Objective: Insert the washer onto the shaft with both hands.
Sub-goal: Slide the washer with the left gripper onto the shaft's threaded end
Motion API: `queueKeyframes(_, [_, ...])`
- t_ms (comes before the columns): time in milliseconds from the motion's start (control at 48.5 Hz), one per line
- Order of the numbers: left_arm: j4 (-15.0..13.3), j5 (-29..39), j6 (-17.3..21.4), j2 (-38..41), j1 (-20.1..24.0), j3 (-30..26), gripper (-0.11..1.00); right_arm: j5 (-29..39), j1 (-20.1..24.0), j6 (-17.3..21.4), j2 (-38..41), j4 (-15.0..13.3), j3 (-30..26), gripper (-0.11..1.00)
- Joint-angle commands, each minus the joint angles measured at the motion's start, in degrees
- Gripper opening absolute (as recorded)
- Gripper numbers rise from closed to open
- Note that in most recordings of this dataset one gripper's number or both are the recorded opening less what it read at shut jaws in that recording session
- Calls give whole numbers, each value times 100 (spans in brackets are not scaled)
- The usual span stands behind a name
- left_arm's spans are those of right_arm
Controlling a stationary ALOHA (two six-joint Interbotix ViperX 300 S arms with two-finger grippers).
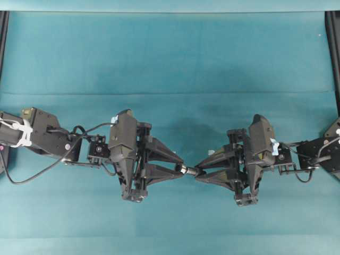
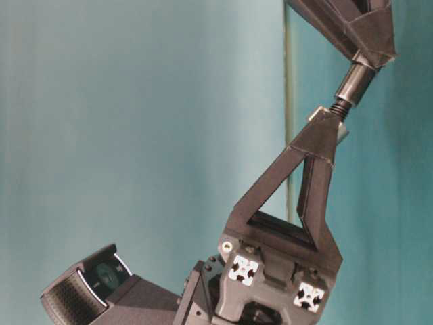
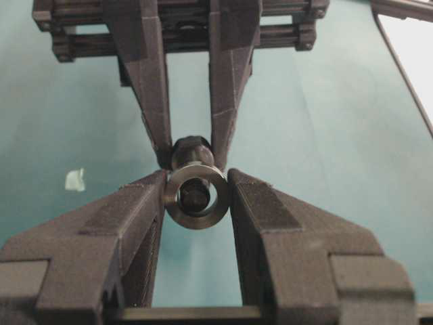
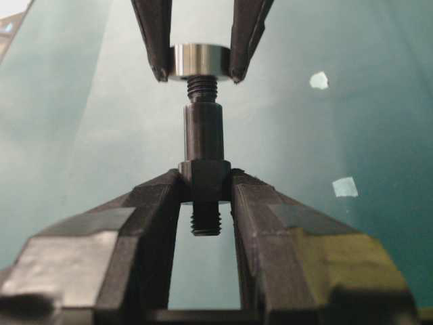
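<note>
Above the teal worktop [image 1: 170,58], the left end effector [image 1: 180,169] is clamped on the washer [image 1: 184,169] and the right end effector [image 1: 197,172] on the shaft [image 1: 192,171], tip to tip. The shaft's long axis runs straight between them, threaded tip pointing into the washer's hole.

L hand [image 1: 180,169] w/ washer [image 1: 184,169] meets R hand [image 1: 197,172] w/ shaft [image 1: 194,171], mid-table [image 1: 159,58].

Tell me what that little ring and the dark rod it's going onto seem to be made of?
The washer looks like bare polished steel: bright silvery, with a mirror-like sheen on its rim. The shaft seems to be metal too, probably blackened or dark-coated steel: dark grey, a soft satin gleam, and cut screw threads at both ends.
</note>
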Motion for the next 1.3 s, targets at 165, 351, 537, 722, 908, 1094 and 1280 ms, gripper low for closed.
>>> queueKeyframes(165, [-18, -35, -9, 114, -44, -211, 35, -88, 18, 53, 0, 18, -132, 0])
queueKeyframes(351, [-18, -35, -18, 246, -88, -308, 35, -79, 18, 53, 18, 18, -167, 0])
queueKeyframes(537, [0, -35, -35, 299, -97, -360, 35, -70, 18, 53, 18, 18, -176, 0])
queueKeyframes(722, [0, -35, -35, 316, -97, -360, 35, -97, 18, 53, 26, 26, -185, 0])
queueKeyframes(908, [0, -35, -35, 316, -105, -369, 35, -105, 18, 53, 26, 26, -202, 0])
queueKeyframes(1094, [-18, 0, -35, 352, -114, -439, 35, -97, 18, 53, 44, 26, -246, 0])
queueKeyframes(1280, [-18, 123, -18, 422, -141, -545, 35, -88, 18, 44, 44, 26, -255, 0])
